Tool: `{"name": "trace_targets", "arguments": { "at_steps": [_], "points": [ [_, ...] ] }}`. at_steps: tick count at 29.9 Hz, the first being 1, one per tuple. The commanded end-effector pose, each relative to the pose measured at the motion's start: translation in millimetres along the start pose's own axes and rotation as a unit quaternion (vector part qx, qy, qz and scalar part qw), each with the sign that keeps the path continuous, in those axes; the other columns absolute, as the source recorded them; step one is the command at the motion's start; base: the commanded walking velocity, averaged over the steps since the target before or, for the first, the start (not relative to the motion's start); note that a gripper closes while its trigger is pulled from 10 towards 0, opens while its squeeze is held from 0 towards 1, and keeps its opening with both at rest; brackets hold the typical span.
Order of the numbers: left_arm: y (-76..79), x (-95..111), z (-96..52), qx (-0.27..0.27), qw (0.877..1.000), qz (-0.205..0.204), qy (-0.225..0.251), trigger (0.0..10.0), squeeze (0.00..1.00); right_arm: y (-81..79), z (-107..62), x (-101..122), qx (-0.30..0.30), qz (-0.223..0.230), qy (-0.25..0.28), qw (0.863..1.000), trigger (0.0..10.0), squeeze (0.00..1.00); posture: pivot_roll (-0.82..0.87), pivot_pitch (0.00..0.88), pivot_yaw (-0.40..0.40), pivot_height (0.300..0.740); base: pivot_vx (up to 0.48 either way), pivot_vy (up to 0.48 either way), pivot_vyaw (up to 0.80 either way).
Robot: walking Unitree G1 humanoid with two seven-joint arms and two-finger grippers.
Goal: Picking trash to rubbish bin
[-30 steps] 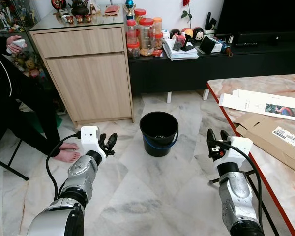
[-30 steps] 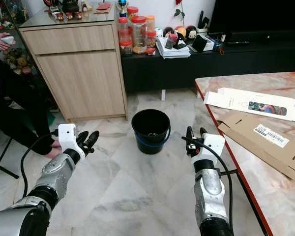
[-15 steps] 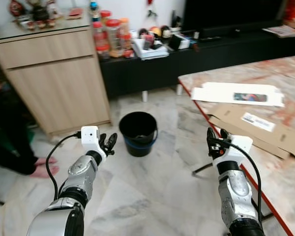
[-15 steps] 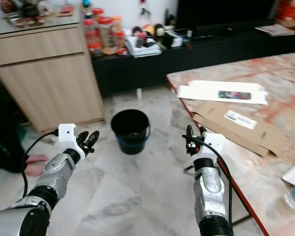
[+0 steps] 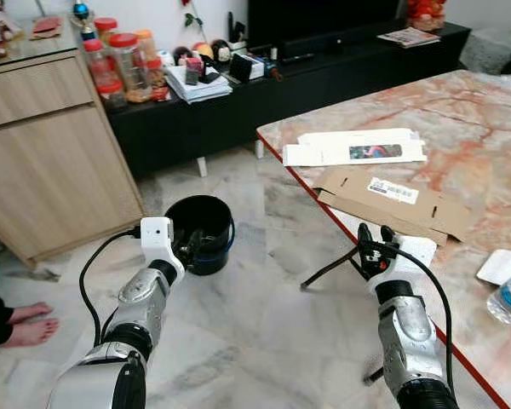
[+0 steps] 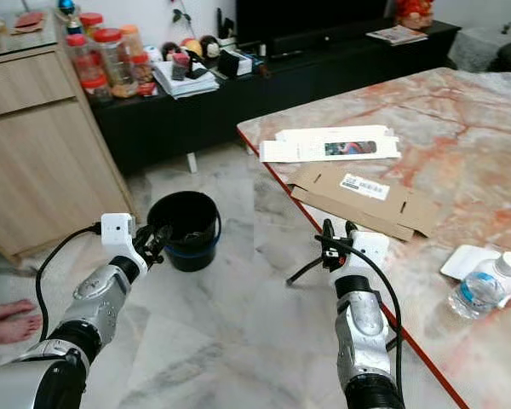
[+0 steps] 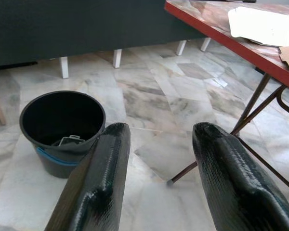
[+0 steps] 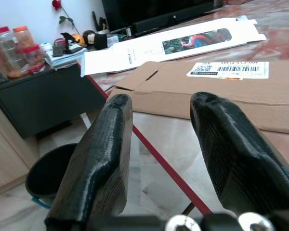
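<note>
Trash, a flattened cardboard box (image 6: 362,198), lies on the marble table (image 6: 460,119); right gripper (image 6: 336,243) hangs near the edge, fingers wide, empty. Next: reach, grasp, carry to black bucket (image 6: 184,229) on the floor.

The bucket (image 5: 199,244) is partly covered by the left gripper (image 5: 190,248) in the head views, and the small grey item (image 7: 69,141) lying inside it is too dim to identify. A plastic bottle (image 5: 509,297) on the table (image 5: 485,119) is cut off by the left eye picture's right edge. A person's bare feet (image 5: 25,322) show at the left edge, the rest of the body out of frame. Print on the flattened cardboard's label (image 8: 229,70) is too small to read, as are the items on the low black cabinet (image 5: 264,85)
</note>
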State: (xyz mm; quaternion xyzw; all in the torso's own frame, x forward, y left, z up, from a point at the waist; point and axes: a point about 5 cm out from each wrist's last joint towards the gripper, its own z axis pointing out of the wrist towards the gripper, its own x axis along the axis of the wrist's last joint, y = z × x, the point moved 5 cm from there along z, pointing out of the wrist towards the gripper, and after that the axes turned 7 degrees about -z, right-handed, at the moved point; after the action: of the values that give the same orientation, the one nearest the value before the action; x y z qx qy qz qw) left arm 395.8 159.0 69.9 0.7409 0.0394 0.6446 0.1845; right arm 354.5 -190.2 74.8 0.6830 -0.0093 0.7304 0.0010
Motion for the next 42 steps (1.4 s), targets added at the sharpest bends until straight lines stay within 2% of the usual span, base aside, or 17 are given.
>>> {"name": "trace_targets", "arguments": {
  "at_steps": [1, 26, 33, 38, 42],
  "points": [
    [0.5, 4.3, 1.1, 0.000, 1.000, 0.010, 0.006, 10.0, 0.00, -4.3, 1.5, 1.6, 0.008, -0.003, 0.003, 1.000, 10.0, 0.00, 0.14, 0.006, 0.029, 0.740, 0.000, 0.000, -0.78],
    [2.9, 2.5, 0.8, -0.003, 1.000, 0.020, 0.006, 10.0, 0.00, -9.4, 0.8, -1.0, 0.017, -0.002, -0.001, 1.000, 10.0, 0.00, 0.14, 0.007, 0.029, 0.740, 0.000, 0.000, -0.78],
    [3.7, 1.6, 1.3, -0.002, 1.000, 0.006, 0.006, 10.0, 0.00, -9.5, 0.6, -2.0, 0.017, -0.002, -0.003, 1.000, 10.0, 0.00, 0.14, 0.006, 0.027, 0.740, 0.000, 0.000, -0.77],
    [3.0, 1.5, 1.4, 0.002, 1.000, 0.009, 0.005, 10.0, 0.00, -8.5, 0.8, -2.3, 0.016, -0.002, -0.003, 1.000, 10.0, 0.00, 0.14, 0.007, 0.026, 0.740, 0.000, 0.412, -0.77],
    [3.4, 2.1, 1.6, 0.000, 1.000, 0.014, 0.006, 10.0, 0.00, -8.3, 0.8, -2.6, 0.016, -0.003, -0.004, 1.000, 10.0, 0.00, 0.14, 0.007, 0.026, 0.740, 0.000, 0.000, -0.77]
  ]
}}
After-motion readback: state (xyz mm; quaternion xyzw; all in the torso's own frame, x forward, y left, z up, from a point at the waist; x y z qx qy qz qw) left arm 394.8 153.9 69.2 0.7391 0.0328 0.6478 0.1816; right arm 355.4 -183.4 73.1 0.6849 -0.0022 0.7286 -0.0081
